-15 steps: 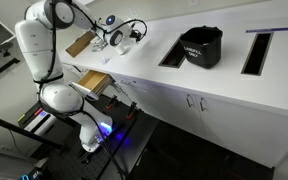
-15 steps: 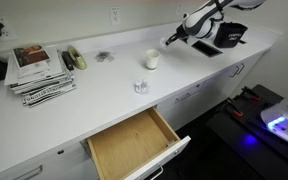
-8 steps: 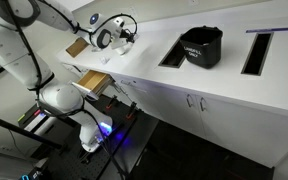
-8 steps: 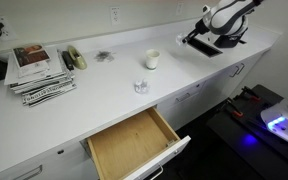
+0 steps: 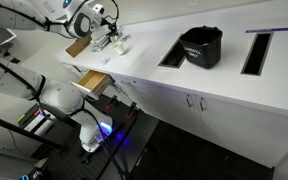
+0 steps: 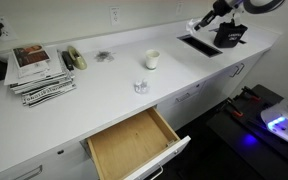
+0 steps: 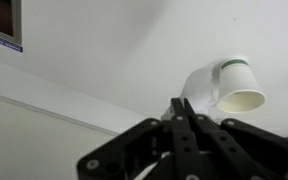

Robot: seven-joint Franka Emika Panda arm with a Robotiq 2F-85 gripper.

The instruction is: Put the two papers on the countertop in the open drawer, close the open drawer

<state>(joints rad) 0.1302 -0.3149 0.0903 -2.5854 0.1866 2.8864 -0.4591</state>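
The papers (image 6: 40,68) lie in a stack at the far end of the white countertop (image 6: 104,90); they also show in an exterior view (image 5: 79,45). The open drawer (image 6: 132,145), tan wood inside, sticks out below the counter edge and shows in both exterior views (image 5: 94,82). My gripper (image 6: 198,22) hangs high above the counter, far from the papers, and also shows in an exterior view (image 5: 106,18). In the wrist view its fingers (image 7: 181,108) are pressed together and hold a thin white piece.
A white paper cup (image 6: 152,60) with a green band round its base stands mid-counter, beside the fingertips in the wrist view (image 7: 232,90). A black bin (image 6: 231,35) sits by a dark cut-out (image 6: 198,46). Small dark items (image 6: 74,58) lie near the papers.
The arm has lifted the gripper higher above the countertop and swung it along the counter. The papers, cup and drawer have not moved.
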